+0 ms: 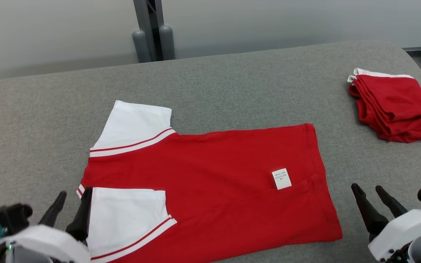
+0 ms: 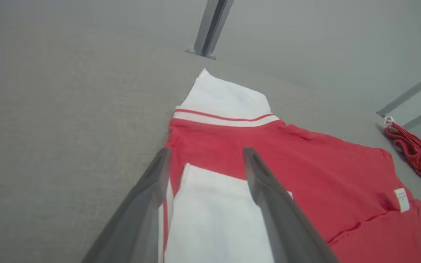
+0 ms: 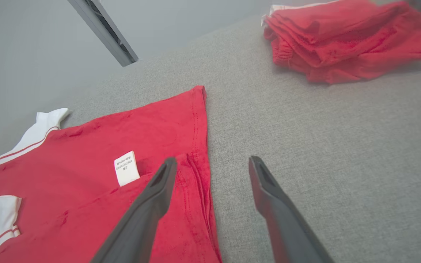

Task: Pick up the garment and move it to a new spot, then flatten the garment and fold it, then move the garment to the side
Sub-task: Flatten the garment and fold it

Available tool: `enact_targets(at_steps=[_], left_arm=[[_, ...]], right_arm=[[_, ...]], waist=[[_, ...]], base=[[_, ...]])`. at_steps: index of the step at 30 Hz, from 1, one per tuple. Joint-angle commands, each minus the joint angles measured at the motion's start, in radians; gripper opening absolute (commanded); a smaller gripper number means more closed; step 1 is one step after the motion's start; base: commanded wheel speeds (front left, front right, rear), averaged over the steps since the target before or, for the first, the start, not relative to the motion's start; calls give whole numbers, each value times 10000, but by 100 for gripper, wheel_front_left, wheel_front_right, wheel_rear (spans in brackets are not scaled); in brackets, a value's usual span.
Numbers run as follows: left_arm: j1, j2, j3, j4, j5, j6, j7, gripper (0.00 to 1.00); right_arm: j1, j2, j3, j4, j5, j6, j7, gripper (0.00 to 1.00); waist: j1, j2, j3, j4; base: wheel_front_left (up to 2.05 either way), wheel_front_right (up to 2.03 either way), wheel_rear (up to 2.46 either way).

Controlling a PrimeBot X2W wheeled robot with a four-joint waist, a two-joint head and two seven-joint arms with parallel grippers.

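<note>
One fold looks done on the garment (image 1: 210,171); more remain. Left gripper (image 1: 75,192) at seven o'clock, right gripper (image 1: 367,187) at five: both apart, empty.

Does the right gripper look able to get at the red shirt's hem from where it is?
Probably yes. The right gripper is open right beside the red shirt and its hem, with just bare grey table between them; the folded red pile lies well clear.
</note>
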Motion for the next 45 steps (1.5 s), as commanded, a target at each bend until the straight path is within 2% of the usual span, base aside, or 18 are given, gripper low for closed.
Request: enact_targets(at_steps=[1, 8, 11, 15, 17, 24, 30, 38, 45], left_arm=[[-622, 172, -123, -87, 160, -105, 257, 100], [-4079, 1128, -822, 646, 716, -589, 2064, 100], [-5227, 1309, -902, 1217, 728, -795, 2525, 100], [-6551, 1610, -949, 2022, 555, -1154, 3204, 100], [-6860, 1671, -905, 2244, 477, -1182, 3418, 100], [-8608, 2367, -952, 3274, 51, -1506, 5280, 100], [-9218, 2605, -913, 3677, -231, -1420, 6221, 100], [-9167, 2892, -1106, 3630, -389, -1490, 6995, 100], [-9047, 3148, -1095, 3585, -85, -1280, 6853, 100]], right_arm=[[-204, -127, 66, -202, -60, 1, 76, 100], [-1500, -508, 1044, -902, 178, 1, 181, 100], [-1994, -582, 1435, -949, 240, 1, 43, 100], [-2583, -609, 1923, -903, 351, 1, -156, 100], [-2725, -634, 2043, -884, 378, 1, -200, 100], [-3683, -723, 2736, -584, 558, 1, -579, 100], [-4240, -806, 3080, -274, 686, 1, -825, 100], [-4496, -915, 3236, -11, 825, 1, -1110, 100], [-4643, -840, 3470, 110, 906, 1, -1293, 100]], waist=[[0, 0, 167, -136], [0, 0, 1194, -721], [0, 0, 1683, -973], [0, 0, 2348, -1316], [0, 0, 2515, -1401], [0, 0, 3376, -1864], [0, 0, 3657, -2031], [0, 0, 3772, -2039], [0, 0, 3903, -2237]], base=[[0, 0, 0], [0, 0, 0], [0, 0, 0], [0, 0, 0], [0, 0, 0], [0, 0, 0], [0, 0, 0], [0, 0, 0], [0, 0, 0]])
